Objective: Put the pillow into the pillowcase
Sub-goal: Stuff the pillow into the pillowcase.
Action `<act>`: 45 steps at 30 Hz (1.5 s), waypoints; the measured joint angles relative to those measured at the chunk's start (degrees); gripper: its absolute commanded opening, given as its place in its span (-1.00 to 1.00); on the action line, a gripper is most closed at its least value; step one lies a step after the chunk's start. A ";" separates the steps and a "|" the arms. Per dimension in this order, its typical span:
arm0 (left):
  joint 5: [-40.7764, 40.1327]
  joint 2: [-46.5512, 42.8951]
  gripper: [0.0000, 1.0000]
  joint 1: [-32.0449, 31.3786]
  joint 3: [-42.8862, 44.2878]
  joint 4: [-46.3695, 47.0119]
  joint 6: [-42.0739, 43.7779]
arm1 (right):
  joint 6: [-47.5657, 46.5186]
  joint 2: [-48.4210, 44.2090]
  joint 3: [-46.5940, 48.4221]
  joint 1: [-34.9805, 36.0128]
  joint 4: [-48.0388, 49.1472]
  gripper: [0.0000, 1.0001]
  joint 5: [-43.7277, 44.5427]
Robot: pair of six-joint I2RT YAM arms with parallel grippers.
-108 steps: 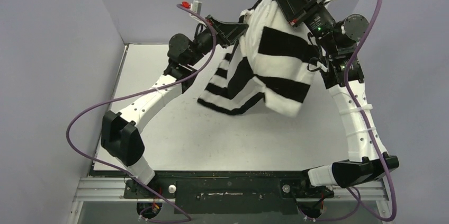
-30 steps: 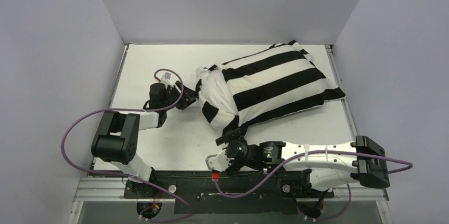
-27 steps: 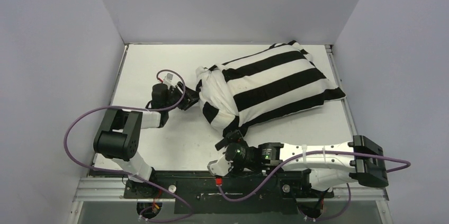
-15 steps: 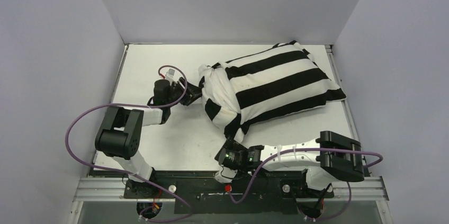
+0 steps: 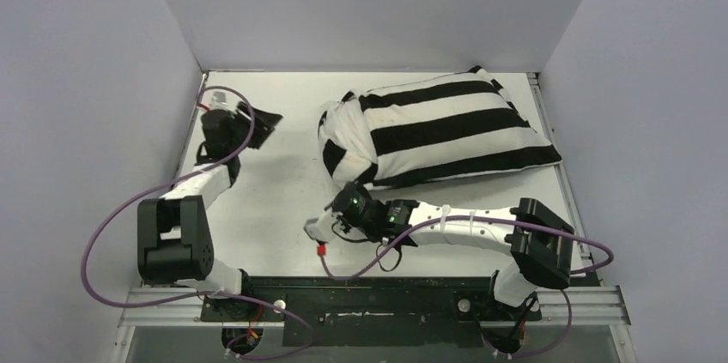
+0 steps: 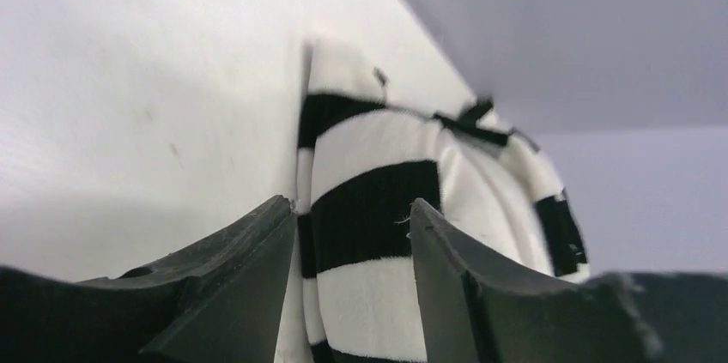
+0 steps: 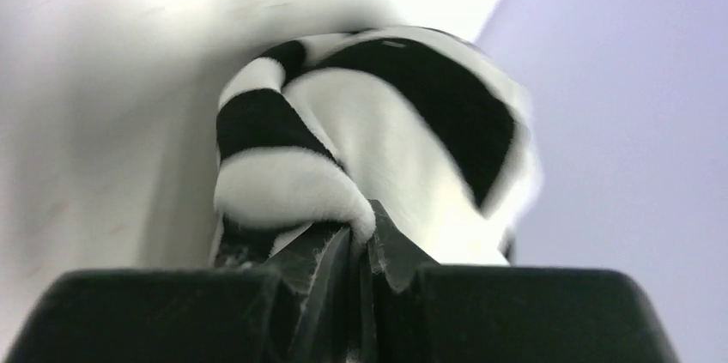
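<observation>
**Striped cloth bunched at the mouth: settle the open end without dragging the bundle**

At the far left, the left gripper (image 5: 268, 117) hangs over the bare table (image 5: 257, 200), well apart from the cloth. Its fingers (image 6: 249, 251) are spread with nothing between them.

Right of it, the pillowcase (image 5: 446, 127) lies plump and full across the back of the table. The pillow seems to sit inside it, covered by the stripes. The case's left end is rumpled and gathered, so this is probably the mouth that needs tidying.

The right gripper (image 7: 360, 238) sits at the near-left corner of that mouth. Its fingers are pressed together right against a fold, with cloth caught between them.

To do this well, the grip should be tested with a short, gentle tug along the table. If the hem follows, it can be drawn leftward over the hidden corner. The free left gripper would best come in to steady the opposite side. Otherwise the whole bundle, already near the right edge, may slide instead of the hem.
</observation>
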 measured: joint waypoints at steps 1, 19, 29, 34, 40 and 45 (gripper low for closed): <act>-0.61 -1.62 0.09 2.34 1.70 -1.53 0.92 | 1.99 -0.26 2.64 -0.11 1.81 -1.00 0.28; -5.60 -21.38 0.15 6.49 -7.10 -6.88 -14.27 | 31.89 -11.17 19.54 -6.29 8.04 -1.00 -2.62; -14.36 -25.11 0.22 -2.12 -14.53 -12.46 -27.41 | 41.35 -7.61 27.17 -9.51 10.47 -1.00 3.63; -16.61 -15.02 0.30 -6.69 -14.64 -6.99 -30.58 | 46.97 -6.36 32.09 -14.21 11.13 -1.00 4.31; -17.73 -2.91 0.46 -11.67 -13.73 2.38 -36.06 | 49.81 -6.38 34.14 -15.82 12.13 -1.00 5.90; -18.64 4.48 0.53 -12.57 -9.01 8.35 -39.58 | 51.30 -6.49 34.14 -16.57 11.89 -1.00 5.51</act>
